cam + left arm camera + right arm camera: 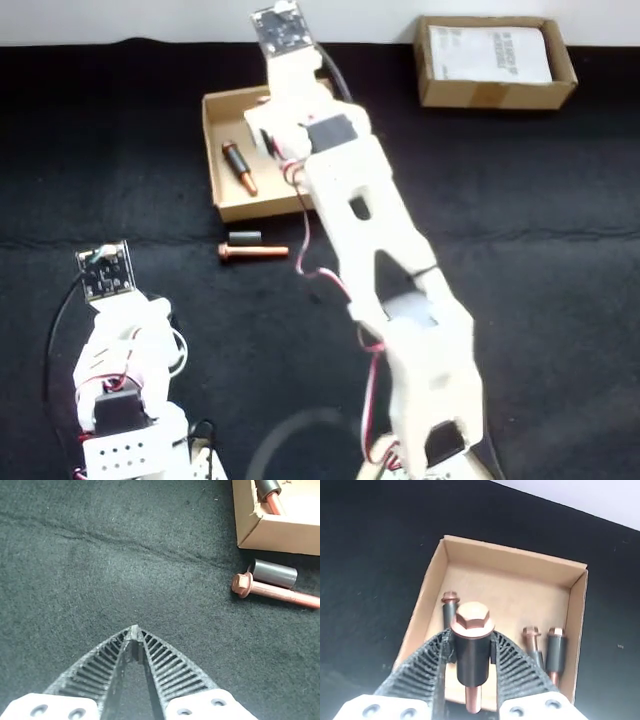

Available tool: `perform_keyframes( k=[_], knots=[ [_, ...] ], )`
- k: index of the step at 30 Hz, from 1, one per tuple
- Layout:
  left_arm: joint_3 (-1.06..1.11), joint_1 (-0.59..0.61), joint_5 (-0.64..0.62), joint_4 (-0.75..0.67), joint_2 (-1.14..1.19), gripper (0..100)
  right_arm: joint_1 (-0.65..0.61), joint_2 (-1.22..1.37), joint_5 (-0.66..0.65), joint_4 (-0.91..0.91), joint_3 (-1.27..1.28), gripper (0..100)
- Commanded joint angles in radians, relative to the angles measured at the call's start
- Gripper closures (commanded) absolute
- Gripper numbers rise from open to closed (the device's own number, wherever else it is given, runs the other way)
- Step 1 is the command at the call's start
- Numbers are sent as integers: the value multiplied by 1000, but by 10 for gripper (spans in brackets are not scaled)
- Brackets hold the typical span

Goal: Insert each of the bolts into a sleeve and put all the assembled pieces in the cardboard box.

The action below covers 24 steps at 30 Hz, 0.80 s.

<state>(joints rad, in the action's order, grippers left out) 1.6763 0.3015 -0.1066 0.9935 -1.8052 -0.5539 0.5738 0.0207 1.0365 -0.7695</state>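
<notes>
1. The step in hand looks like boxing: the right tool [471, 642] pinches an assembled piece [472, 662], a bolt pushed through a sleeve, head up, above the cardboard box [512, 560].
2. Three finished pieces [555, 650] lie inside the box.
3. Next, the tool probably needs to spread over bare box floor to release the piece.
4. One loose bolt [253, 252] and one loose sleeve [244, 237] lie side by side on the desk [520, 300], at the box's 6 o'clock, unassembled.
5. The right arm [370, 230] stretches toward 12 o'clock over the box.
6. The left arm [125, 340] sits folded at the desk's 7 o'clock, with the left tool [134, 630] pressed together, empty, over the desk.
</notes>
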Motion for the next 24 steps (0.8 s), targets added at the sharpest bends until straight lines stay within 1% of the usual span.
perform_keyframes(
  k=[1,4,9,13,19,24],
  knots=[
    [19,15,5,-11,-4,991,30,131,-77,35,-252,991],
    [19,15,6,-14,-4,991,31,245,-176,94,-361,991],
    [19,15,6,-15,-4,991,31,341,-256,122,-444,991],
    [19,15,6,-15,-4,991,31,355,-290,114,-450,980],
    [19,15,6,-14,-4,991,31,352,-295,105,-452,858],
    [19,15,6,-12,-2,991,33,355,-295,107,-452,850]
  ],
)
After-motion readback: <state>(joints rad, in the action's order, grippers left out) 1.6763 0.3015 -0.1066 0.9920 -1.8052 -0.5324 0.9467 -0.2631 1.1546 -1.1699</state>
